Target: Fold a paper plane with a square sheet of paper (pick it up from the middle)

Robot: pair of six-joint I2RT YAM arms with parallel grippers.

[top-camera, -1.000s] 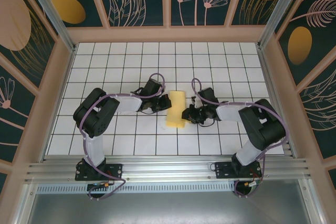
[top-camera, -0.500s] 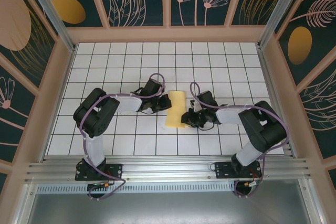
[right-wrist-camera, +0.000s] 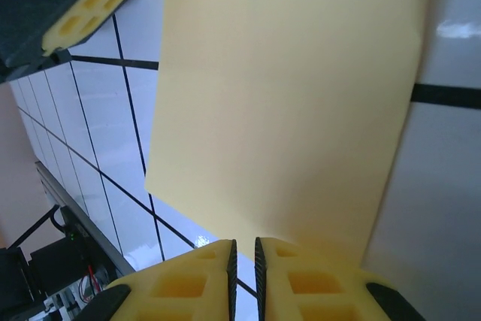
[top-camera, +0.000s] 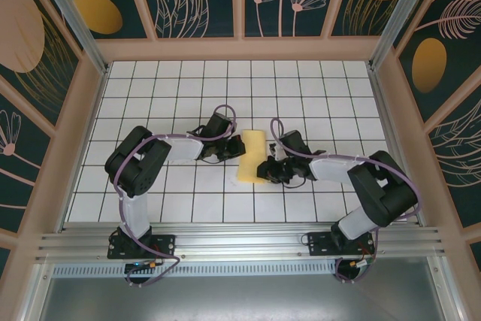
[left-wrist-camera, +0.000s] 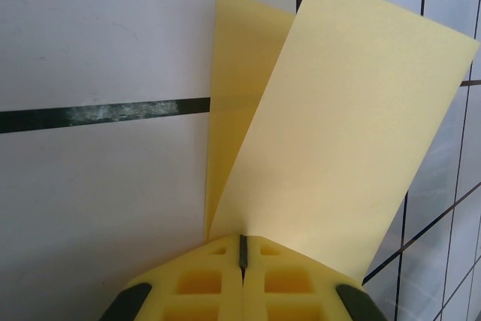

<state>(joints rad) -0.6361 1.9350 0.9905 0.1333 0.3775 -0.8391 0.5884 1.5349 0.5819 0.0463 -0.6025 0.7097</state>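
Nearest in the left wrist view, at the bottom edge, my left gripper is closed tight, its yellow pads meeting along one dark seam. The paper starts right at those tips and fans up toward the top of the frame in two pale-yellow layers. A narrower one lies left of centre and a wider one leans to the upper right. I cannot tell whether a corner is pinched between the pads or only butts against them. Behind the paper lies the white table, crossed by dark grid lines.

In the right wrist view, my right gripper sits at the bottom edge, set narrow, with a thin slit between the pads and nothing visible in it. The paper's near edge lies just past the tips and seems to touch the right-hand pad. The sheet then stretches up through the middle of the frame. At the upper left, the left gripper's pad comes up to the paper's far side.

From above, the arm bases sit along the bottom. Beyond them the paper lies flat in the middle of the table as a folded upright strip. The left gripper is against its left edge and the right gripper at its lower right corner.
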